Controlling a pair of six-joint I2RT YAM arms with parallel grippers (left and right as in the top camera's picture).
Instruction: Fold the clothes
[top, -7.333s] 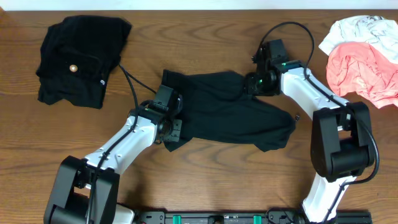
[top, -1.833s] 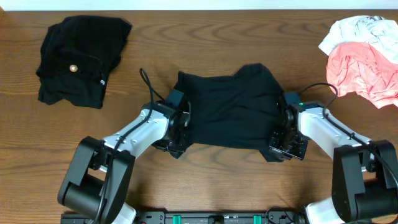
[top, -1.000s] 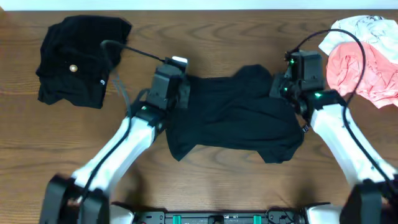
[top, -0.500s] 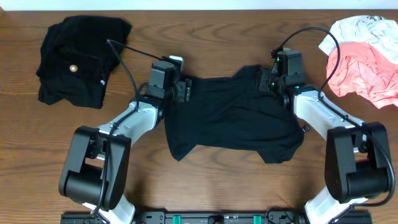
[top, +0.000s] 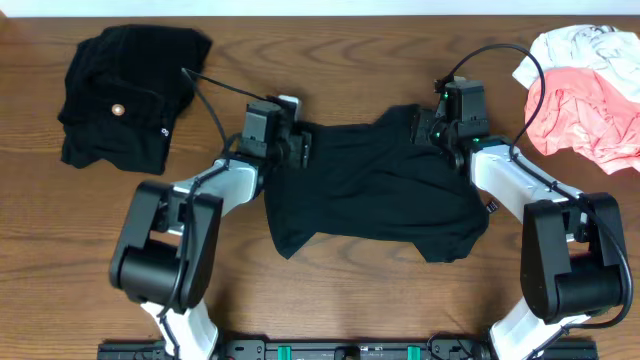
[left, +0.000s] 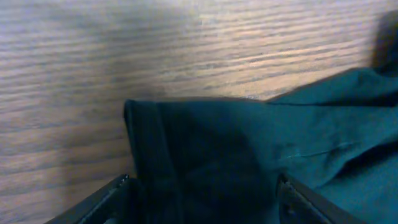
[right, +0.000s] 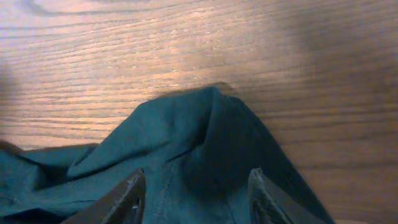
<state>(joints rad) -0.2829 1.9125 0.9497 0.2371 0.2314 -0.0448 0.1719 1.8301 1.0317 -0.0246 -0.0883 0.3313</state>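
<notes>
At the far right, the crumpled white cloth garment (top: 575, 45) and the soft pink cloth garment (top: 590, 115) run off the overhead picture's edge. Both wrist views cut the plain black short-sleeved shirt (left: 249, 155) at their lower edge, and show only the tips of the left gripper (left: 202, 186) and the right gripper (right: 194, 183).

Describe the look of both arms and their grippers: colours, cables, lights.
White link shells, bulky black joints. The left gripper and right gripper are black blocks, with a thin black cable looping from each wrist. Small green lights glow by the right one. Up close, the fingers are dark grey blades.
</notes>
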